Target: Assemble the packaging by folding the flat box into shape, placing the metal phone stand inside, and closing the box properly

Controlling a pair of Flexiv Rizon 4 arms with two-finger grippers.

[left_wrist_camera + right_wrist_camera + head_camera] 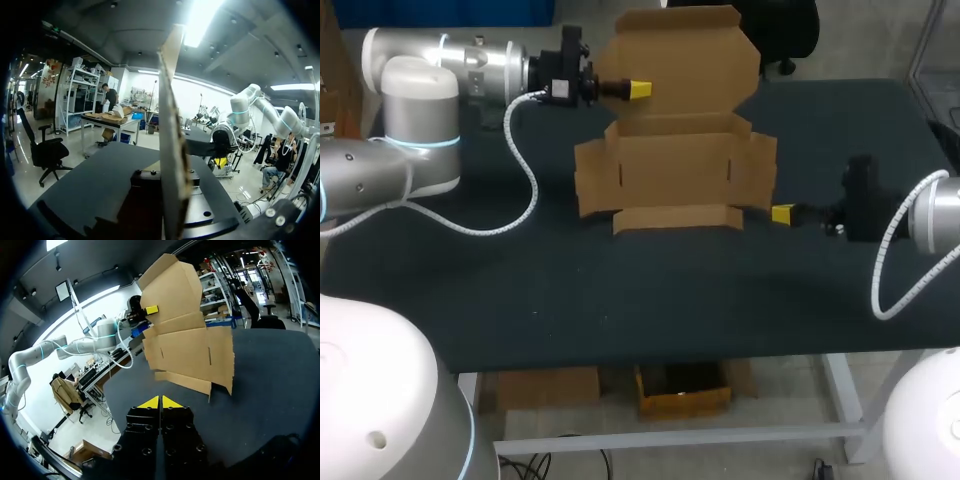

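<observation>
Counter (620,300): dark flat top. A bare stretch lies on the near side of the box.
Right jaws: pressed together with nothing in them. Their yellow tips (782,213) sit just beside the box's near right corner, level with its front flap. In the right wrist view the tips (151,403) meet edge to edge, and a strip of counter separates them from the box, so they do not touch it.
Right arm (930,215): comes in from the right of the box, low over the counter. A white coiled cable (895,265) loops down beside it.
Box (675,170): brown cardboard, opened out flat and not yet folded into shape. It sits mid-counter between the two arms. The front flap is nearest, then the wide middle panel with a side flap at each end, then the lid panel rising at the far side. The right wrist view (185,350) shows it standing steeply, lid uppermost. Whether its lower edge rests on the counter cannot be told.
Left jaws: pinching the box's lid at its left edge. One yellow tip (638,90) lies against the lid's face. In the left wrist view the cardboard (172,150) runs edge-on straight out from between them, and the tips themselves are hidden.
Left arm (420,100): comes in from the left of the box, at lid height. Its white coiled cable (525,170) hangs in the air left of the box.
</observation>
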